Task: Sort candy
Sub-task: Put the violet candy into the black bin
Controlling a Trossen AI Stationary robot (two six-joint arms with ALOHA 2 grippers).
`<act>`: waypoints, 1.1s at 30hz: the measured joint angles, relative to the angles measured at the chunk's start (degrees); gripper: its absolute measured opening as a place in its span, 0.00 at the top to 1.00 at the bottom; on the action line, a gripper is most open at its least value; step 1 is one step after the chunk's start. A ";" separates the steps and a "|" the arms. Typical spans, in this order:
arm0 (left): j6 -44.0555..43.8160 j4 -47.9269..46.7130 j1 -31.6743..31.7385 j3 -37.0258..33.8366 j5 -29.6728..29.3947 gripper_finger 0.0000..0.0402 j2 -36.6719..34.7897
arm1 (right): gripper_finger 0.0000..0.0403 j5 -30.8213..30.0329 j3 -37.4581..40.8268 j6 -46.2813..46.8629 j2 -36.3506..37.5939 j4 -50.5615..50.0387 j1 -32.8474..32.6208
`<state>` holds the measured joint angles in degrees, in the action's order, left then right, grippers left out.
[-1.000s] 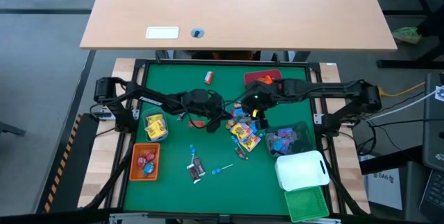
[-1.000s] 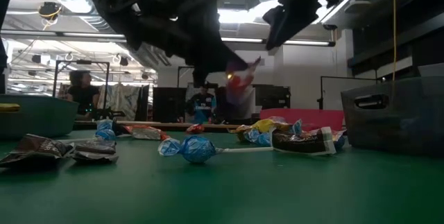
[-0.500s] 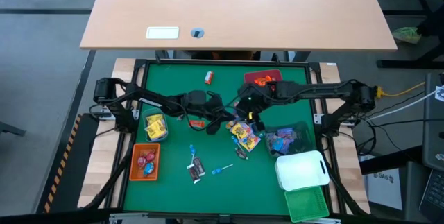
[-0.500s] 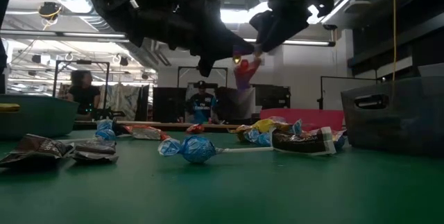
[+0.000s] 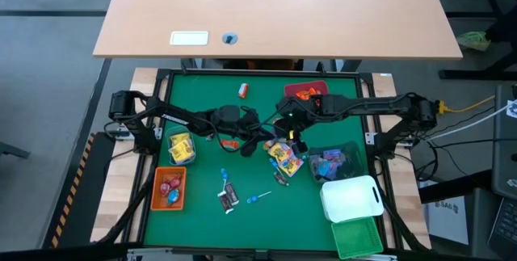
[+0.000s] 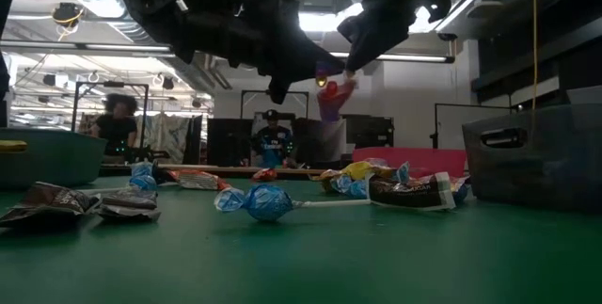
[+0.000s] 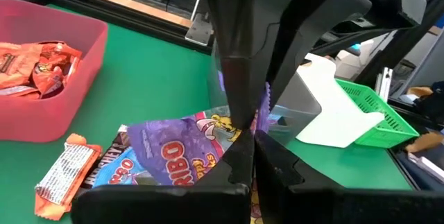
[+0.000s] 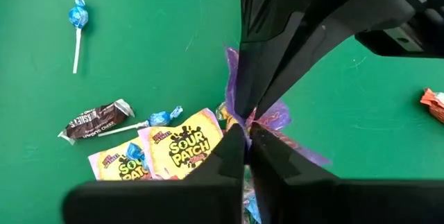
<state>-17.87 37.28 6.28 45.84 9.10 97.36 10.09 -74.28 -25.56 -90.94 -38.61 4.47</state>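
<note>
Nearest in the low view, a blue lollipop (image 6: 254,201) and dark chocolate bars (image 6: 80,204) lie unsorted on the green table (image 6: 376,257). Above the central pile of Sour Patch packets (image 8: 182,145), the left gripper (image 7: 243,137) and right gripper (image 8: 247,128) meet in mid-air, each pinching the same purple Haribo packet (image 7: 182,156): apparently a handover. Farther back, the red bin (image 7: 41,113) holds orange-wrapped candy (image 7: 38,61).
</note>
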 joint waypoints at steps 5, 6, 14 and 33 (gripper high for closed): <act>0.00 0.00 0.02 0.00 -1.10 1.00 0.00 | 0.97 -0.55 0.00 2.29 0.02 -0.51 0.02; 0.04 0.01 0.02 0.02 -1.16 1.00 0.00 | 0.98 -0.54 0.00 2.54 0.02 -0.80 0.04; 1.97 -0.03 0.02 0.02 -5.68 0.84 0.00 | 0.99 -0.54 -2.39 2.69 0.04 -12.63 0.00; 1.97 -0.60 0.07 0.04 -9.87 0.73 -0.02 | 1.00 3.32 -5.83 25.52 0.17 -44.57 -13.27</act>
<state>-15.90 36.69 6.35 45.89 -0.78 97.34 13.42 -80.11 -0.04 -90.76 -83.18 -8.80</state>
